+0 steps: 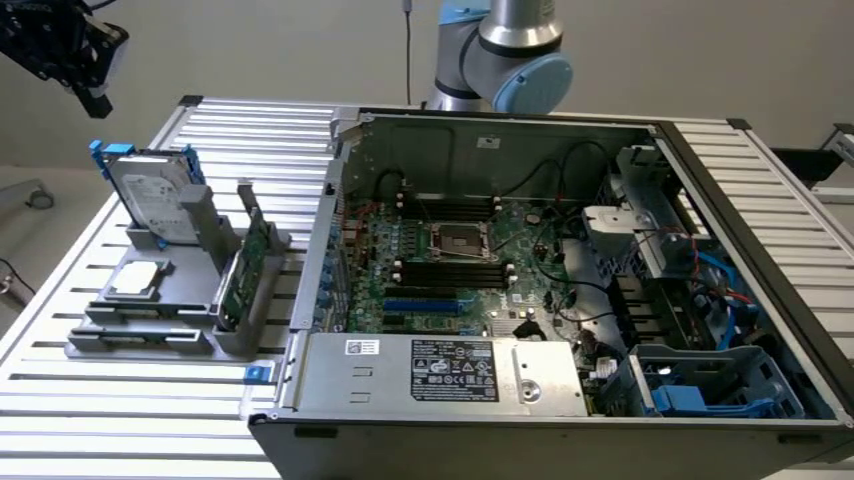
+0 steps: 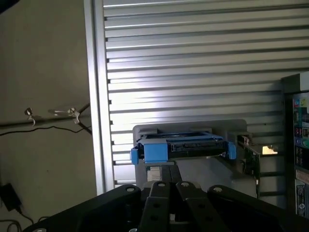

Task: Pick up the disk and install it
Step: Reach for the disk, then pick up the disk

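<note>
The disk (image 1: 151,197) is a silver-grey drive with a white label in blue carrier rails. It stands upright on edge at the back of a grey stand (image 1: 134,335), on the exterior view's left. In the wrist view the disk (image 2: 186,147) appears edge-on, with blue tabs at both ends. My black gripper (image 1: 94,98) hangs in the air above the disk and a little further toward the exterior view's left, well apart from it and holding nothing. Its dark linkage (image 2: 169,203) sits in the wrist view's foreground.
The stand also carries a small square silver chip (image 1: 138,280) and a thin green circuit card (image 1: 240,275) on edge. An open computer case (image 1: 534,250) with a motherboard, cables and a blue drive bay (image 1: 707,392) takes up the slatted table's (image 1: 134,420) middle and right. The table's edge is close to the left of the stand.
</note>
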Robot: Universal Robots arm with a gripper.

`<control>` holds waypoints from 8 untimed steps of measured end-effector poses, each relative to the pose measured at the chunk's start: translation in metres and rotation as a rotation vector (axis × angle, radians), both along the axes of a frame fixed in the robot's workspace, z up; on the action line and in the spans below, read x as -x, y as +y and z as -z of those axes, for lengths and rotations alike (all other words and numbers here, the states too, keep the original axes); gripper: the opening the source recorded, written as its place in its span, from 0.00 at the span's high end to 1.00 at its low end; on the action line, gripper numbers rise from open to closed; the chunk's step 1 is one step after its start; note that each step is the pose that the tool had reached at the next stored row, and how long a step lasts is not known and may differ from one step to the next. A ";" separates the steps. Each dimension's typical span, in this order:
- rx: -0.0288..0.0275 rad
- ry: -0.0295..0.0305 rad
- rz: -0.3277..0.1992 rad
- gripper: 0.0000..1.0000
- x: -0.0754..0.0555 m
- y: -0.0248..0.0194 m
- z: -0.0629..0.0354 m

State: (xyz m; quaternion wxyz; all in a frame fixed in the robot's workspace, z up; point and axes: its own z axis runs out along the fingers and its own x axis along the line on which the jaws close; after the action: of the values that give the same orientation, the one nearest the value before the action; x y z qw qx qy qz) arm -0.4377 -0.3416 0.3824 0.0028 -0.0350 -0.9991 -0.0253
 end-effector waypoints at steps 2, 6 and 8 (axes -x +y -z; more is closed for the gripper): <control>0.0000 0.0000 0.000 0.89 0.000 0.0000 0.0000; 0.0000 0.0000 0.000 0.89 0.000 0.0000 0.0000; 0.0000 0.0000 0.000 0.89 0.000 0.0000 0.0000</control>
State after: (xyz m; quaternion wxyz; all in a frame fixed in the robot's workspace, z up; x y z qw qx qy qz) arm -0.4378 -0.3415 0.3824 0.0028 -0.0351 -0.9991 -0.0253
